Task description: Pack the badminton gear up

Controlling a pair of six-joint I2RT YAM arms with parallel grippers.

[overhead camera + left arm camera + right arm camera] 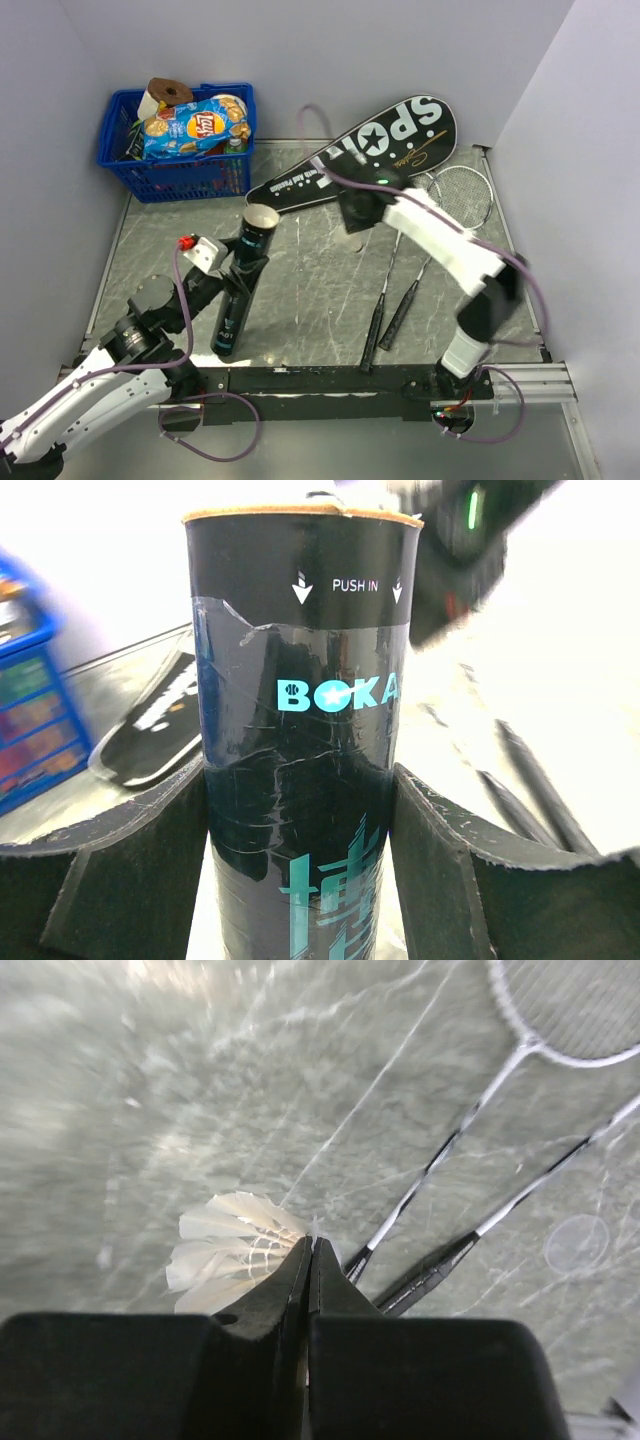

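Note:
My left gripper (225, 283) is shut on the dark tube (243, 280), which stands tilted on the table with its open mouth up; in the left wrist view the tube (300, 710), lettered "BOKA", sits between the pads (130, 870) of the gripper (300, 780). My right gripper (355, 218) hangs to the right of the tube mouth, above the table. It (312, 1245) is shut on the feather edge of a white shuttlecock (225, 1250). No other shuttlecock shows. Two rackets (420, 270) lie side by side at centre-right. The black "SPORT" cover (375, 145) lies at the back.
A blue basket (180, 172) of snacks stands at the back left corner. White walls close in the back and both sides. The racket handles (385, 325) reach near the front rail (330, 380). The racket shafts (440, 1155) lie below my right gripper.

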